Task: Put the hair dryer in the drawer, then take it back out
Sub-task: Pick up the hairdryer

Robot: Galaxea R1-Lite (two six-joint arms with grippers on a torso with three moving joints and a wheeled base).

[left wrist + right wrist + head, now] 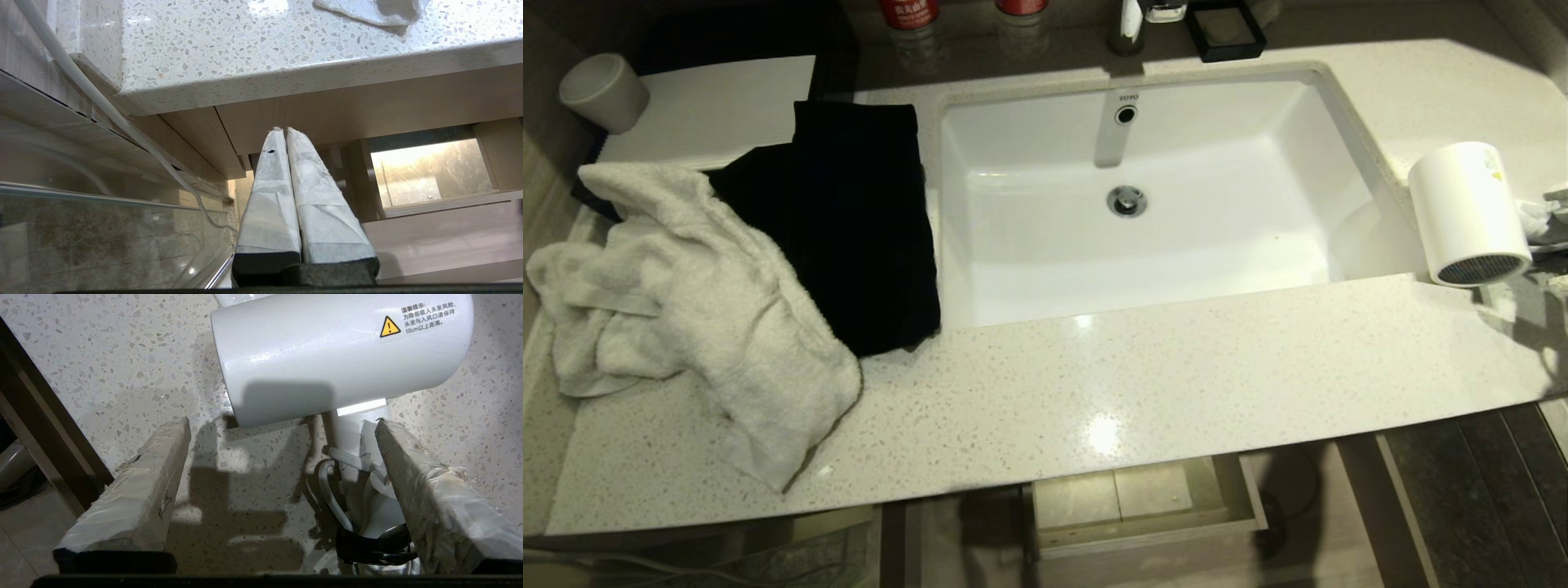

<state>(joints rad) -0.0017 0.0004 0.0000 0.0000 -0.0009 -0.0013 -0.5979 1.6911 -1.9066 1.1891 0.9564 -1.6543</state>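
The white hair dryer lies on the speckled counter to the right of the sink, with its grey mesh grille facing the front edge. In the right wrist view its barrel fills the area ahead of my right gripper. The gripper is open and wide. The folded handle and the bundled cord with its black strap lie between the fingers, close beside one finger. The drawer stands pulled out under the counter, and nothing shows in the part of it that I can see. My left gripper is shut and parked below the counter edge.
A white sink takes up the counter's middle. A black cloth and a cream towel lie at the left, with a grey cup behind them. Bottles and a black tray stand at the back. A glass panel is beside the left arm.
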